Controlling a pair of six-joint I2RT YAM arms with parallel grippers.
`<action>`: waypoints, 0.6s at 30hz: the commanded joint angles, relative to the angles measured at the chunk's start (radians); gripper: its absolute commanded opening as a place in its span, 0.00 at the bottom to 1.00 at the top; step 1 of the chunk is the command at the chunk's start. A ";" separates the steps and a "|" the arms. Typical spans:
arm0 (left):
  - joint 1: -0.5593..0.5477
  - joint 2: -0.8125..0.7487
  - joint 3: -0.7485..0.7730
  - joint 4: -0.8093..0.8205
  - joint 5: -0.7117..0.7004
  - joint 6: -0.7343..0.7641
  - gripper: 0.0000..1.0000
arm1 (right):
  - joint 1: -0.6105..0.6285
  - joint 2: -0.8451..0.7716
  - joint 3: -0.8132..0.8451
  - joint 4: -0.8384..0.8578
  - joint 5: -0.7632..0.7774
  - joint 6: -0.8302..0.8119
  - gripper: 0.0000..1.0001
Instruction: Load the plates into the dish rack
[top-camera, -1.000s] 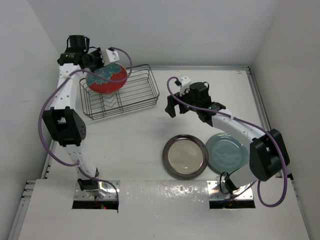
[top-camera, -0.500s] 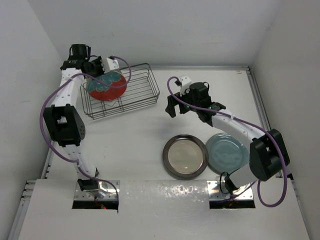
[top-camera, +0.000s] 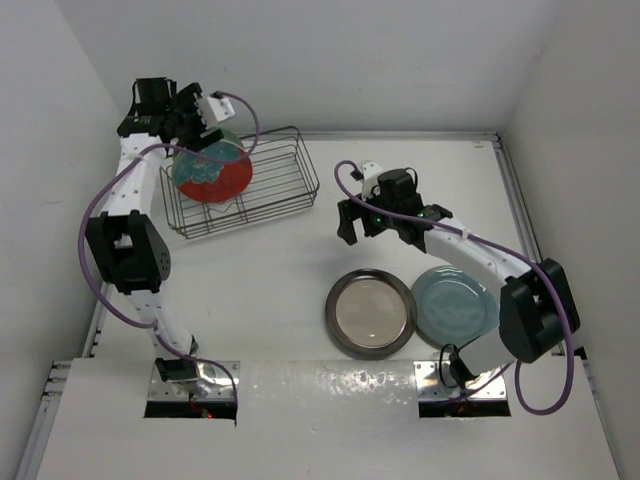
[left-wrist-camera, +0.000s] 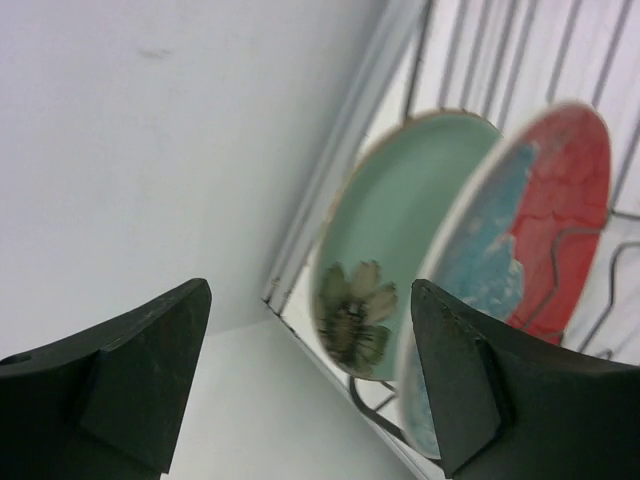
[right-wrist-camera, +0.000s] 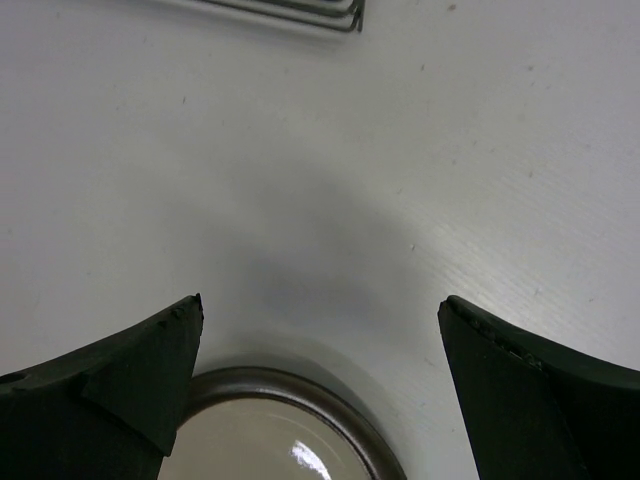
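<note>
**Rack** (top-camera: 262, 188): dark wire basket at the far left of the counter (top-camera: 280, 265), close to the left wall (left-wrist-camera: 150, 140). It holds two plates on edge at its left end.

**Mint plate** (left-wrist-camera: 390, 220): stands in the rack nearest the wall, tilted, with a dark flower printed low on its face. From above it is almost wholly hidden behind the red plate.

**Red plate** (top-camera: 212, 175): stands in the rack just beside the mint plate, on the side away from the wall, leaning the same way. It has a teal pattern over a red ground. In the left wrist view its rim runs behind the tip of one finger, and I cannot tell whether the two touch.

**Cream plate** (top-camera: 369, 310): lies flat on the counter near the middle, well apart from the rack, dark rim up.

**Blue plate** (top-camera: 458, 305): lies flat on the counter just to the right of the cream plate. The rims are close or touching, and the right arm crosses over its far edge.

**Left fingers** (left-wrist-camera: 130, 385): spread apart above the rack's left end and clamped on nothing. The mint plate shows through the gap.

**Right fingers** (right-wrist-camera: 115, 385): spread wide and empty, hanging over bare counter between the rack and the cream plate. The cream plate's far rim shows at the bottom of the gap, and a corner of the rack lies at the top of that view.
</note>
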 joint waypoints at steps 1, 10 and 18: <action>-0.002 -0.098 0.110 0.051 0.049 -0.156 0.79 | -0.049 -0.039 -0.049 -0.089 -0.063 -0.027 0.99; -0.096 -0.224 0.062 -0.234 0.080 -0.297 0.79 | -0.163 0.085 -0.124 -0.266 -0.237 -0.226 0.94; -0.359 -0.409 -0.239 -0.303 -0.060 -0.309 0.78 | -0.169 0.265 0.029 -0.526 -0.256 -0.545 0.92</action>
